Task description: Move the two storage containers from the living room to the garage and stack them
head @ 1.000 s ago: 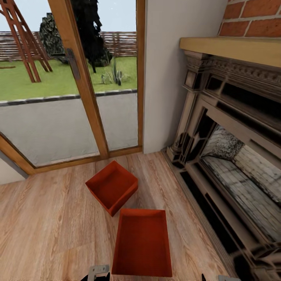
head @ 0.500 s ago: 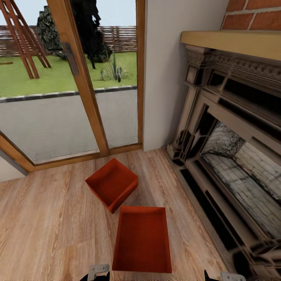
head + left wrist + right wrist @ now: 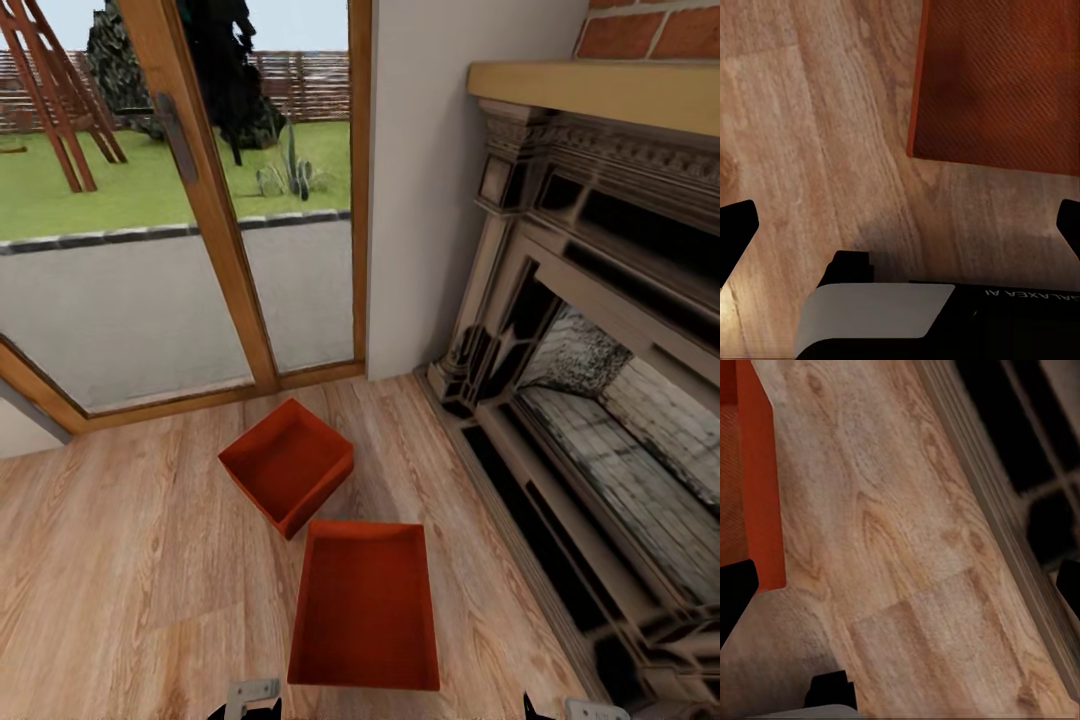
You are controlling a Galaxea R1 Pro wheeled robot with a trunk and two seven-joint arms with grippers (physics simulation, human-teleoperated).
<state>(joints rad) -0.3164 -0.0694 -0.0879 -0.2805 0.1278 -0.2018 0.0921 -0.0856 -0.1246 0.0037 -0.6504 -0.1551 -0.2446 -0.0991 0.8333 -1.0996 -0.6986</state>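
near container [image 3: 365, 610] ahead, between claws | left claw [image 3: 900, 225] wide | right claw [image 3: 900, 585] wide

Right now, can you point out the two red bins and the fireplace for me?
nearer storage container [image 3: 365, 605]: head view, on its flat inner bottom.
farther storage container [image 3: 287, 462]: head view, on its inner bottom.
fireplace [image 3: 600, 300]: head view, on its dark carved frame.

Ahead of my left gripper [image 3: 900, 225], whose black fingertips frame the scene, the near storage container [image 3: 365, 608] is rust-red with a fine woven texture inside. Beyond it, the far storage container [image 3: 288, 466] is the same rust-red. The plank floor [image 3: 130, 560] under both my grippers is light tan with darker grain swirls. Beside my right gripper [image 3: 900, 585], the fireplace [image 3: 590, 400] is dark brown-black, its mantel [image 3: 600, 95] pale yellow wood.
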